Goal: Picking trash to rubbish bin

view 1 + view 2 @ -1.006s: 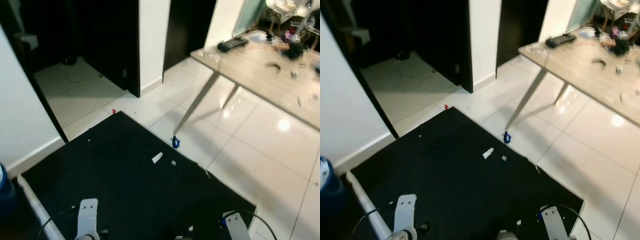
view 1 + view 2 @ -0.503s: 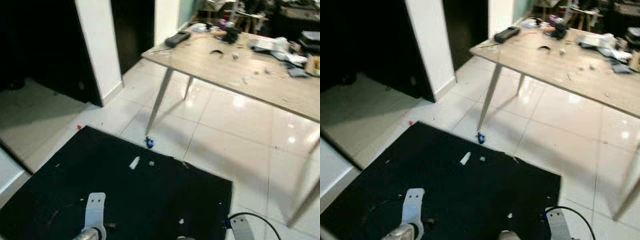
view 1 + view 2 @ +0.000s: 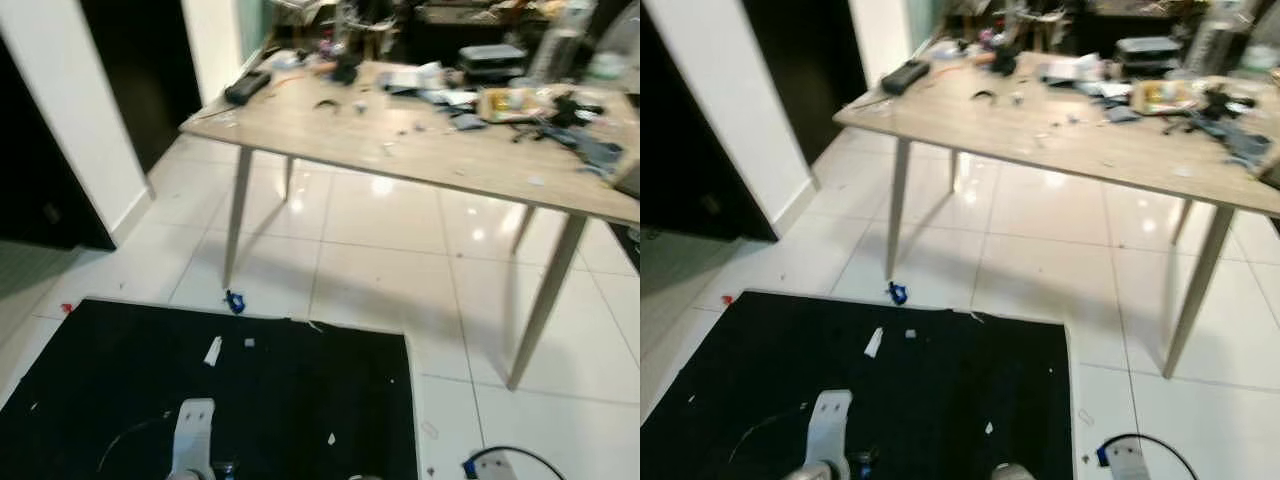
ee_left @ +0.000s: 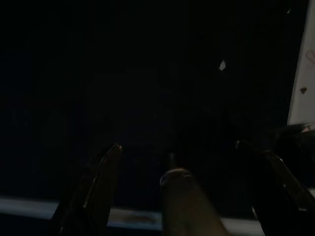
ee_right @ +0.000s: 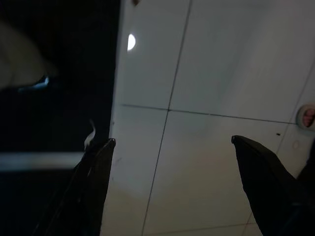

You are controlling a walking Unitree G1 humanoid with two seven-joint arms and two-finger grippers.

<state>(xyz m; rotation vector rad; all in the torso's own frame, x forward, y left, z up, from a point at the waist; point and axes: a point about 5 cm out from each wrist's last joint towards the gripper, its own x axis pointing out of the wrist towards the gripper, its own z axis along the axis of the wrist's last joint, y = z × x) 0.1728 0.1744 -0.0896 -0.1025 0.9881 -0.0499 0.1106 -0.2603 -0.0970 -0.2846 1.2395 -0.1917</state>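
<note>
Both grippers hang low and empty: our left gripper (image 4: 177,147) has its fingers spread apart over the black mat (image 3: 120,380), our right gripper (image 5: 172,147) has its fingers apart too, over the white tile floor (image 5: 216,73) at the mat's edge. Ahead of the left gripper on the mat lie trash bits: a white paper scrap (image 3: 213,350), a small white bit (image 3: 249,343), another white speck (image 3: 331,438); a blue scrap (image 3: 235,301) sits just past the mat's far edge by the table (image 3: 400,140) leg. No bin spotted. We judge nothing picked yet, whole task left. Versus a second ago, our view has swung right: the dark doorway slid left, more table shows.
</note>
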